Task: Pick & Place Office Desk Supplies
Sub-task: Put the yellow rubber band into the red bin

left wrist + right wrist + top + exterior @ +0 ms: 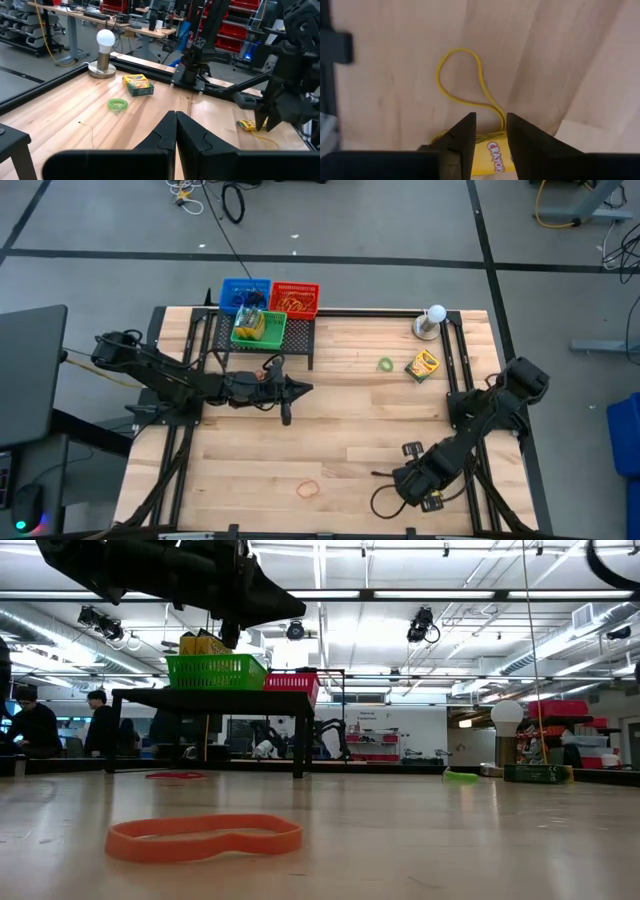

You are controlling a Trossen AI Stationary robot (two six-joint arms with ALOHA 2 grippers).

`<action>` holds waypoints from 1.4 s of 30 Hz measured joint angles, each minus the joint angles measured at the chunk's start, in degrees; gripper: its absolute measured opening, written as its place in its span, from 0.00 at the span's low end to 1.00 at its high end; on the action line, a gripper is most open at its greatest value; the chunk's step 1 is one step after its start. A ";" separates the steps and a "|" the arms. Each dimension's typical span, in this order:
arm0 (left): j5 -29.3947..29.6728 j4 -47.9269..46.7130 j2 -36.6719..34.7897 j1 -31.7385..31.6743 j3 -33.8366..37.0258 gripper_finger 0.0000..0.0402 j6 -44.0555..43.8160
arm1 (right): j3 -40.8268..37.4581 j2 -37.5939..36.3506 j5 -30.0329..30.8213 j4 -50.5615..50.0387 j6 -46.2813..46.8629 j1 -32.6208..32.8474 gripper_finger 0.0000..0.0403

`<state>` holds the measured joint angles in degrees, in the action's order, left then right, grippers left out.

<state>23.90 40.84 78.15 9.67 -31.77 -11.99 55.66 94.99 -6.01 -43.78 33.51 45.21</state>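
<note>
My right gripper (489, 131) pointed straight down at the near right part of the table (350, 430). Its two fingers (465, 135) stood slightly apart, with a narrow gap between the tips. A yellow rubber band (465, 80) lay looped on the wood just ahead of the tips, and its tail ran back into that gap. A yellow crayon box (492, 152) lay directly under the fingers. I could not tell whether the fingers had hold of the box or the band. From above, the right arm ran diagonally from its base at the right edge down toward the near edge, wrist folded low.

My left gripper (175, 125) had its fingers pressed together, holding nothing. The left arm reached horizontally from the left edge toward the table's middle, its gripper raised above the surface.

Behind the left arm, a small black rack (262, 340) stood at the far edge, carrying a green basket (259, 327), a blue basket (243, 292) and a red basket (295, 298).

On the far right, a second crayon box (423, 364) lay beside a green rubber band (385, 364). The white bulb on its round base (431, 321) stood just beyond them. An orange rubber band (308, 489) lay near the front edge, centre.
</note>
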 joint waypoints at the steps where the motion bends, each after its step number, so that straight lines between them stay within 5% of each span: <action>1: 0.04 0.03 0.00 0.00 0.00 0.02 -0.01 | 0.00 0.60 0.34 0.01 -1.09 0.13 0.29; 21: -1.47 0.04 0.00 -0.39 -0.04 0.02 -4.59 | 0.26 6.00 1.86 0.41 -17.62 1.22 0.17; 29: -1.14 0.04 0.00 -1.15 -0.04 0.04 -6.42 | 0.16 5.98 2.74 0.51 -14.58 1.20 0.02; 42: -1.63 0.08 0.00 -1.38 -0.04 0.04 -3.95 | -0.17 -1.73 3.59 1.80 -6.21 0.10 0.01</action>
<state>22.27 40.92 78.15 8.29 -31.81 -15.94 55.48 93.26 -2.42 -41.98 27.30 45.31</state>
